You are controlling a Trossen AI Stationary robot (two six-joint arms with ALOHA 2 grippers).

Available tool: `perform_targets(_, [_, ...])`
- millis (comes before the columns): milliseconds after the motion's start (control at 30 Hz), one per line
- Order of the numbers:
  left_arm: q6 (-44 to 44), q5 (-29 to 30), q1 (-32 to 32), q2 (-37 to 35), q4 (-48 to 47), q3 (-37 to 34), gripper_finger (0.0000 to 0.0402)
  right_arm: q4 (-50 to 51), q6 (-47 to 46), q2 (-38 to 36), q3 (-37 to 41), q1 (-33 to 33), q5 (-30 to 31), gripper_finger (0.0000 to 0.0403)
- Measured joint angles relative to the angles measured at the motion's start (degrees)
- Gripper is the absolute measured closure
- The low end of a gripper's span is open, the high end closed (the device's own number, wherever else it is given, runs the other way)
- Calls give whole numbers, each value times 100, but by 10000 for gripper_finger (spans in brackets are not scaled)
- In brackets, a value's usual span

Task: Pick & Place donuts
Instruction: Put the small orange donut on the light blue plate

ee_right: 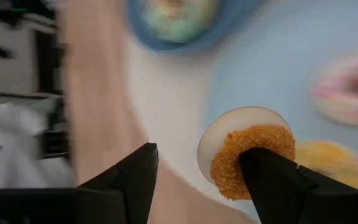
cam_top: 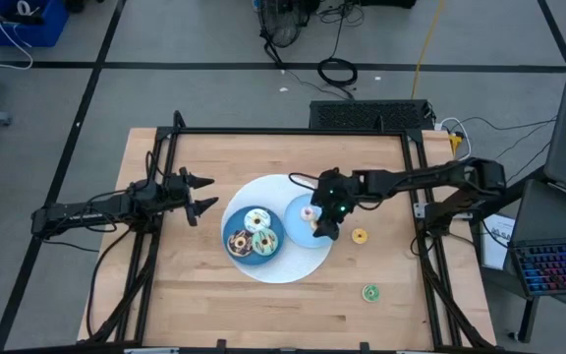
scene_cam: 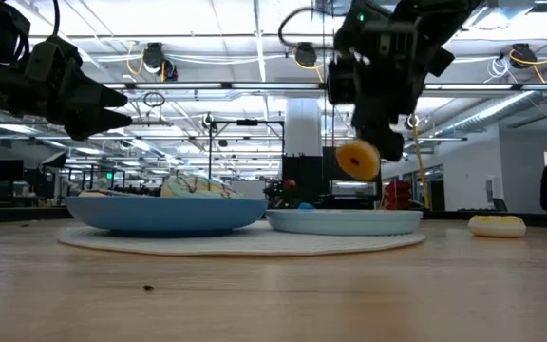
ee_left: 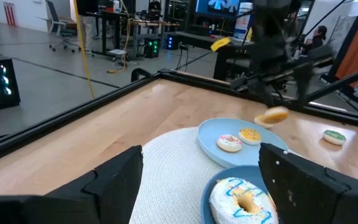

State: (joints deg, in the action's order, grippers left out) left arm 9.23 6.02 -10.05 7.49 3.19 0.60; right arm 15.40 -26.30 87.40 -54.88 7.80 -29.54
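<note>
right claw (scene_cam: 357, 160) part open, a small orange donut (scene_cam: 357, 160) hanging on one finger, above the smaller blue plate's (cam_top: 297, 218) edge; place step: lower, release. left claw (cam_top: 204, 193) apart, idle near the bench's left edge.

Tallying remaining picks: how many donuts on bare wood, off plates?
2. Small yellow ring donut right of the light blue plate; small green ring donut lower in the high view. Right gripper has an orange donut hanging on one finger; none apparently hidden.
</note>
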Motion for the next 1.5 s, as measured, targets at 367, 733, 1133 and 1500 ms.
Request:
perform_targets(367, [-2,2,1,0,1,0,86,240,525,-2,388,517,431,191])
perform_targets(733, [4,2,1,0,1,0,80,22,464,2,895,1102,387,191])
perform_targets(1133, [0,2,-1,0,1,0,81,623,513,-5,895,1463,708,191])
perform_targets(1500, [1,2,0,0,1,0,87,1193,470,-843,895,1509,1936,191])
